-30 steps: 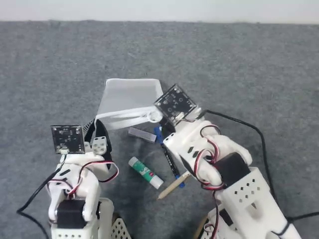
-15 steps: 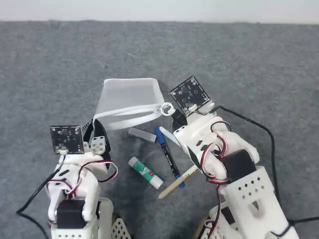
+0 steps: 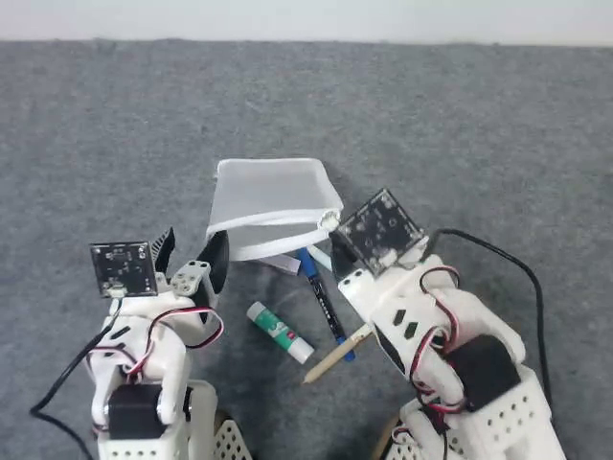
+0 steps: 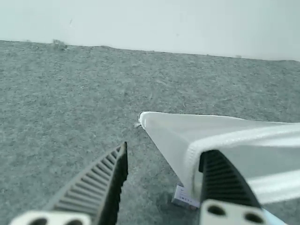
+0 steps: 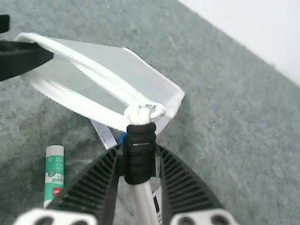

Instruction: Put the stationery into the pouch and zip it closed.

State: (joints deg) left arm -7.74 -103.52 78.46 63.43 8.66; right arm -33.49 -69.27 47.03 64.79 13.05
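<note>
Evidently the right claw is clenching the zipper pull, steadying the pouch mid-bench; the left claw is hanging spread at its other end, probably to brace it. Glue stick, pen and pencil are lying outside it.

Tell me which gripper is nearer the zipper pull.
Right. The right gripper is shut on the zipper pull; the left gripper is open at the opposite end of the pouch.
</note>
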